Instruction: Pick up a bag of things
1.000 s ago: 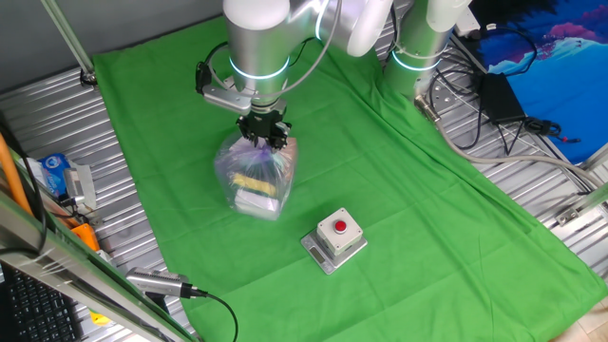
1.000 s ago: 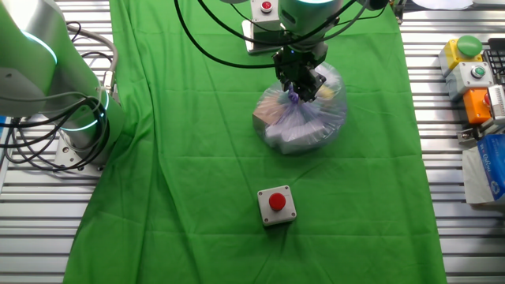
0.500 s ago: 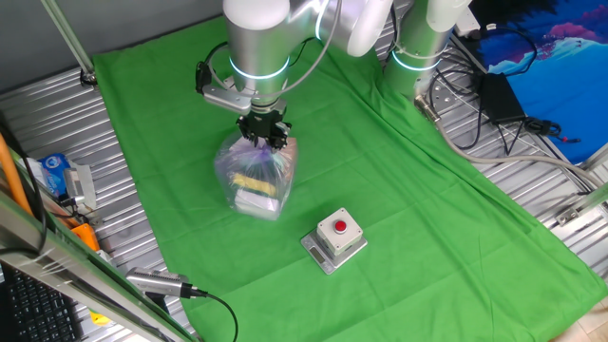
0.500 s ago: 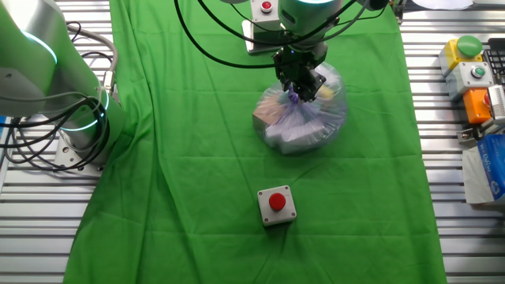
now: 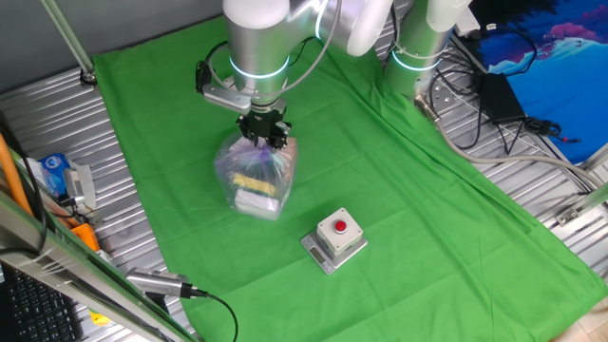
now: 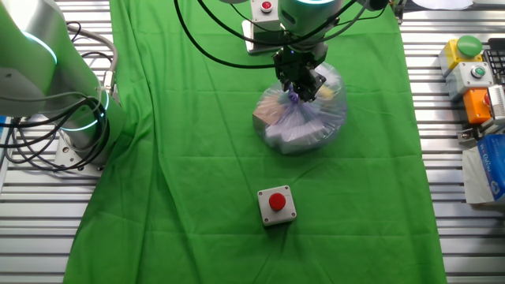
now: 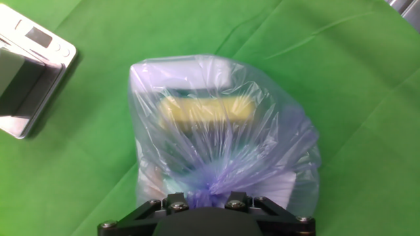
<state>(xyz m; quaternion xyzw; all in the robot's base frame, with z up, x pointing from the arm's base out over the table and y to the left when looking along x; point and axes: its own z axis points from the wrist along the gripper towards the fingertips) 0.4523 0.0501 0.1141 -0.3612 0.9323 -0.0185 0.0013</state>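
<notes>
We see the bag of things (image 5: 255,178) on the green cloth (image 5: 399,171), just beyond the red button box (image 5: 334,239). The gripper (image 5: 262,134) is closed on its gathered top. We judge it soft, light, slippery; this neck is the best hold.

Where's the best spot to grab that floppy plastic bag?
By the gathered neck at the top of the bag, from straight above. The plastic bunches there into a narrow twist, while the body is wide and slack. The gripper sits on that twist.
</notes>
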